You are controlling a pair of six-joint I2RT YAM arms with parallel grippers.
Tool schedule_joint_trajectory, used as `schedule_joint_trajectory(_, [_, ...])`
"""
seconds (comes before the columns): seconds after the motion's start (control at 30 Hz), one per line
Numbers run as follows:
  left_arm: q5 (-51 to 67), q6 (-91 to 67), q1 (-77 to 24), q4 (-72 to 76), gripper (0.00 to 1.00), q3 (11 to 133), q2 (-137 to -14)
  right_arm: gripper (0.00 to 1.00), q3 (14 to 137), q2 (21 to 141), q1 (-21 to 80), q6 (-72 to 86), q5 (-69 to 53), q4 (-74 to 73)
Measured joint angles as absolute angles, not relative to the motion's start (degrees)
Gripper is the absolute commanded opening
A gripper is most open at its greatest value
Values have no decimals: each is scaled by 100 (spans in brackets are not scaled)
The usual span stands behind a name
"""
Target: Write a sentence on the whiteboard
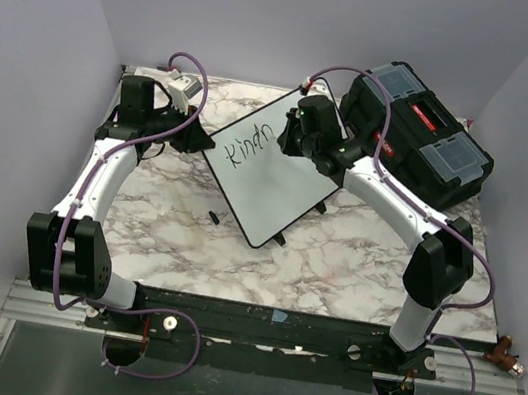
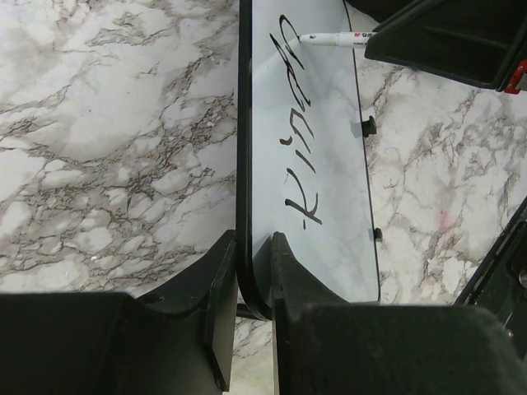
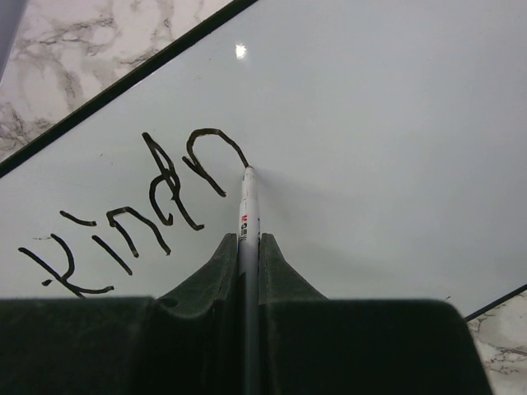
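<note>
The whiteboard [image 1: 281,185] lies slanted across the middle of the marble table. Its black lettering, the sentence [image 1: 251,143], reads "Kindn" near the board's upper left. My left gripper [image 2: 251,247] is shut on the whiteboard [image 2: 329,164] at its black edge, one finger on each side of the frame. My right gripper [image 3: 249,240] is shut on a white marker [image 3: 247,206]. The marker's tip touches the board at the end of the last "n" [image 3: 210,152]. In the left wrist view the marker [image 2: 333,38] lies at the far end of the lettering [image 2: 300,148].
A black plastic toolbox [image 1: 417,132] with clear lid compartments stands at the back right, just behind my right arm. A small black cap-like piece [image 1: 212,216] lies on the table [image 1: 333,270] beside the board's lower left edge. Grey walls close in the sides and back.
</note>
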State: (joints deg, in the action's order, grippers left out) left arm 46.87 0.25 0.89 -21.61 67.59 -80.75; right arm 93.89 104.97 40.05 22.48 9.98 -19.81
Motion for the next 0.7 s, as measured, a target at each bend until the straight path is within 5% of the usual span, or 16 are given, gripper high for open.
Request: schedule_joint_trajectory(0.7, [4687,185,-3,-2154,0,6759,-7918,1,9229,10086,4005,2231,1247,-2062])
